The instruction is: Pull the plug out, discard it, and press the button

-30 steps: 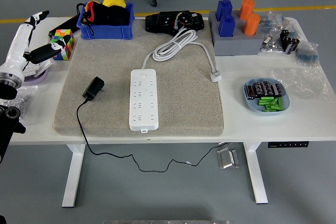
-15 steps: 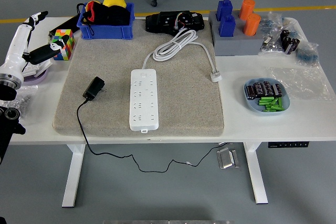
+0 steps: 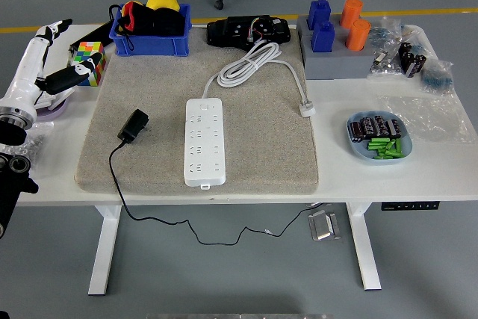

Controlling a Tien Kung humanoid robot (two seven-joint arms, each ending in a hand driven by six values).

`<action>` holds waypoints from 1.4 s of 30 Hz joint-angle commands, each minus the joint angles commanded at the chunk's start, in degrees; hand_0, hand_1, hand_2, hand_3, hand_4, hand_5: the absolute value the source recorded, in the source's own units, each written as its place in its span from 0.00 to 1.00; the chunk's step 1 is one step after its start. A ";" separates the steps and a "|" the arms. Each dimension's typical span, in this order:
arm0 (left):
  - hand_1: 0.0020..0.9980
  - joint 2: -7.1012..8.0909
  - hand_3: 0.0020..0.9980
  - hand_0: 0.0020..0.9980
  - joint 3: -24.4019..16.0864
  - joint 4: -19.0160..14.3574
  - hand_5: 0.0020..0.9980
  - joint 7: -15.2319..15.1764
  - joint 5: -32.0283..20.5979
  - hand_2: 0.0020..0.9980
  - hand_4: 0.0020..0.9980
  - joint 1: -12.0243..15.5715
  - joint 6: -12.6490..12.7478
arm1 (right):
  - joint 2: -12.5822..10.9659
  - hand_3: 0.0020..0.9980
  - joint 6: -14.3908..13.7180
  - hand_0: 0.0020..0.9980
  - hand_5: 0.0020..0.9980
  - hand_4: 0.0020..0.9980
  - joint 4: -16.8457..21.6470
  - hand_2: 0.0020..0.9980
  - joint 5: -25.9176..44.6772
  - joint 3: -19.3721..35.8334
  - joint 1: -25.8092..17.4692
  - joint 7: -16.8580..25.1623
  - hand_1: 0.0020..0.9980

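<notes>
The white-shelled left hand (image 3: 46,61) is being held above the far left edge of the white bench (image 3: 388,173), its fingers spread loosely and nothing being gripped. The black plug adapter (image 3: 134,125) is lying unplugged on the grey felt mat (image 3: 261,151), just left of the white rectangular power strip (image 3: 204,140) and apart from it, its thin black cord (image 3: 119,184) being trailed over the bench's near edge.

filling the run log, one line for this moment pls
left hand: open, far left table edge | black plug: unplugged, on mat | power strip: untouched | right arm: out of view
</notes>
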 joint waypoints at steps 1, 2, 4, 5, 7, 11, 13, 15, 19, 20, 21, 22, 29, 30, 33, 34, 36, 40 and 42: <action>0.96 0.02 0.90 0.95 0.01 -0.04 0.39 -0.03 -0.01 0.92 0.79 0.00 0.02 | 0.00 0.71 -0.03 0.77 0.66 0.89 0.01 0.72 0.01 0.07 0.01 0.00 0.73; 0.96 0.03 0.90 0.95 0.00 -0.06 0.39 -0.01 0.00 0.92 0.79 -0.01 0.00 | -0.01 0.71 -0.02 0.77 0.66 0.89 0.01 0.72 0.03 0.08 0.01 0.01 0.73; 0.96 0.04 0.90 0.95 -0.03 -0.06 0.39 0.00 0.04 0.92 0.79 -0.03 -0.02 | -0.02 0.71 0.01 0.77 0.66 0.89 -0.01 0.72 0.00 0.11 0.03 0.00 0.73; 0.96 0.04 0.90 0.95 -0.06 -0.08 0.39 -0.02 -0.01 0.92 0.79 -0.03 0.00 | -0.02 0.71 -0.01 0.77 0.66 0.89 -0.02 0.72 -0.01 0.18 0.03 -0.01 0.73; 0.96 0.01 0.90 0.95 -0.09 -0.11 0.38 -0.05 -0.02 0.92 0.79 -0.04 0.01 | -0.05 0.71 0.00 0.77 0.66 0.89 0.01 0.72 0.01 0.20 0.04 -0.01 0.73; 0.96 0.00 0.90 0.95 0.01 -0.09 0.38 0.00 -0.03 0.92 0.79 -0.03 0.01 | -0.01 0.71 0.02 0.77 0.66 0.89 0.00 0.72 -0.01 0.24 0.04 -0.02 0.73; 0.96 0.02 0.90 0.95 0.07 -0.13 0.38 0.02 0.00 0.92 0.79 0.02 0.00 | 0.02 0.71 0.01 0.77 0.66 0.89 0.00 0.72 -0.01 0.27 0.03 -0.02 0.73; 0.96 0.02 0.90 0.95 0.09 -0.12 0.38 0.02 -0.02 0.92 0.79 0.05 -0.01 | 0.04 0.71 0.02 0.77 0.66 0.89 0.01 0.72 -0.01 0.26 0.02 -0.02 0.73; 0.96 -0.03 0.90 0.95 0.12 -0.26 0.38 -0.03 -0.05 0.92 0.79 0.18 0.01 | 0.04 0.71 0.01 0.77 0.66 0.89 -0.03 0.72 -0.07 0.36 -0.07 -0.03 0.73; 0.96 -0.05 0.90 0.95 0.09 -0.28 0.38 -0.05 -0.06 0.92 0.79 0.17 0.02 | 0.03 0.71 0.01 0.77 0.66 0.89 -0.04 0.72 -0.07 0.35 -0.07 -0.03 0.73; 0.96 -0.06 0.90 0.95 0.04 -0.29 0.38 -0.05 -0.06 0.92 0.79 0.15 0.03 | 0.02 0.71 0.01 0.77 0.66 0.89 -0.05 0.72 -0.08 0.33 -0.04 -0.04 0.73; 0.96 -0.07 0.90 0.95 0.03 -0.29 0.38 -0.04 -0.04 0.92 0.79 0.12 0.03 | 0.02 0.71 0.02 0.77 0.66 0.89 -0.03 0.72 -0.05 0.30 -0.02 -0.04 0.73; 0.96 0.12 0.90 0.95 0.25 -0.34 0.38 -0.02 -0.04 0.92 0.78 -0.13 0.08 | 0.09 0.71 0.02 0.77 0.66 0.89 -0.01 0.72 -0.01 0.45 0.11 -0.03 0.73; 0.96 0.15 0.89 0.95 0.31 -0.34 0.37 -0.02 -0.04 0.92 0.78 -0.16 0.09 | 0.09 0.71 0.02 0.77 0.66 0.89 0.00 0.72 0.00 0.46 0.11 -0.02 0.73; 0.96 0.22 0.89 0.95 0.57 -0.34 0.37 0.06 -0.01 0.92 0.78 -0.26 0.06 | 0.08 0.71 0.02 0.77 0.66 0.89 -0.03 0.72 -0.05 0.53 0.11 -0.03 0.73; 0.96 0.21 0.89 0.95 0.59 -0.35 0.37 0.09 0.01 0.92 0.78 -0.27 0.04 | 0.09 0.71 0.01 0.77 0.66 0.89 -0.03 0.72 -0.06 0.56 0.12 -0.03 0.73; 0.96 0.18 0.89 0.95 0.60 -0.36 0.37 0.11 0.01 0.92 0.78 -0.27 0.04 | 0.13 0.71 0.01 0.77 0.66 0.89 -0.04 0.72 -0.06 0.60 0.12 -0.03 0.73; 0.96 0.19 0.89 0.95 0.45 -0.33 0.37 0.17 0.05 0.92 0.78 -0.28 0.01 | 0.16 0.71 0.01 0.77 0.66 0.89 -0.01 0.72 -0.04 0.58 0.14 -0.03 0.73; 0.96 0.22 0.89 0.95 0.42 -0.34 0.36 0.20 0.07 0.92 0.78 -0.27 -0.01 | 0.13 0.71 0.01 0.77 0.66 0.89 0.00 0.72 -0.01 0.55 0.15 -0.03 0.73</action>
